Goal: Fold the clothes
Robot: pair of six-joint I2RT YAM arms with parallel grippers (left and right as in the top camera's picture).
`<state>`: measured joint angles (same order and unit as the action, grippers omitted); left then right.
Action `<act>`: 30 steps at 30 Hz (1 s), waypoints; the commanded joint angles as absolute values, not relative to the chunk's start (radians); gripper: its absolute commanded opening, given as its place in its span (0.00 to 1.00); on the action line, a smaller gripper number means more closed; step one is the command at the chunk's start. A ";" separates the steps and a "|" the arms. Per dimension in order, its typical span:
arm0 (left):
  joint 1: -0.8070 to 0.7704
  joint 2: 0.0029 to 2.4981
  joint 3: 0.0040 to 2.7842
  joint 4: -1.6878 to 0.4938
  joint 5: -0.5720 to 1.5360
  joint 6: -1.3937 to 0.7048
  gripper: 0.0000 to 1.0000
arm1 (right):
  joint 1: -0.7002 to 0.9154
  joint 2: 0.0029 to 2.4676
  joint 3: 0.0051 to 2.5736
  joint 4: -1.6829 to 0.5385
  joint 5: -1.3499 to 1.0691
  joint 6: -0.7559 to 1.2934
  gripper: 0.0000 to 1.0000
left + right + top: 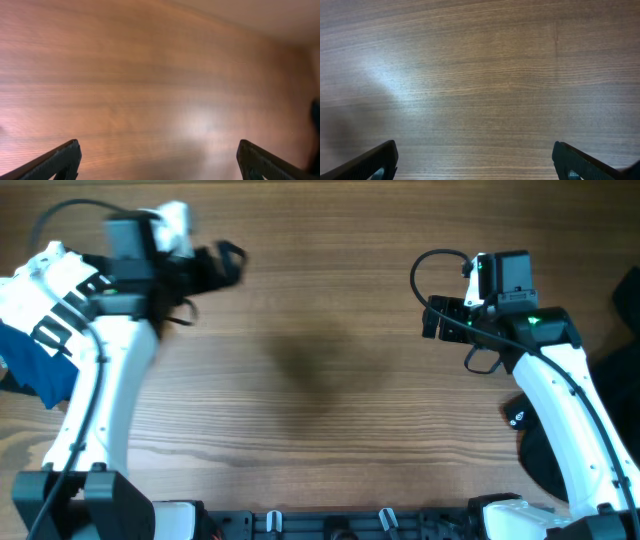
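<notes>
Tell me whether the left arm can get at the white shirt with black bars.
Probably yes. The white shirt lies uncovered right beside the left arm. The left gripper is open but points away from it, so it must swing back.

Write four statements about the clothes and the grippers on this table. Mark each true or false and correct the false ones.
1. The left gripper and the right gripper are both open over bare wood. True.
2. The white T-shirt lies spread flat in the middle of the table. False: it is bunched at the table's left edge, beside the left arm.
3. A blue garment lies against the white T-shirt, on the side nearer the arm bases. True.
4. The right gripper holds black fabric. False: it holds nothing, and the black fabric lies at the right edge.
</notes>
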<state>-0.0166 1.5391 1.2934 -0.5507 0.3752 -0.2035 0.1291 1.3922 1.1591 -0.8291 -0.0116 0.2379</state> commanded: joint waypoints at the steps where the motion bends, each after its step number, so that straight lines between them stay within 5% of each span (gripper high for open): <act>1: -0.145 1.529 1.296 -0.619 0.231 -0.186 1.00 | 0.131 1.402 1.165 -0.811 -0.024 0.234 1.00; 18: -0.124 1.077 1.283 -0.989 0.206 -0.133 0.98 | 0.131 1.158 1.159 -0.911 -0.025 0.266 1.00; 30: -0.393 0.684 0.788 -0.727 -0.119 -0.194 1.00 | 0.131 0.669 0.728 -0.784 -0.008 0.300 1.00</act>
<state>-0.3553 0.7414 0.9100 -0.8024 0.0372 -0.1738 0.1291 0.7143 0.8047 -0.7990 -0.0158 0.2611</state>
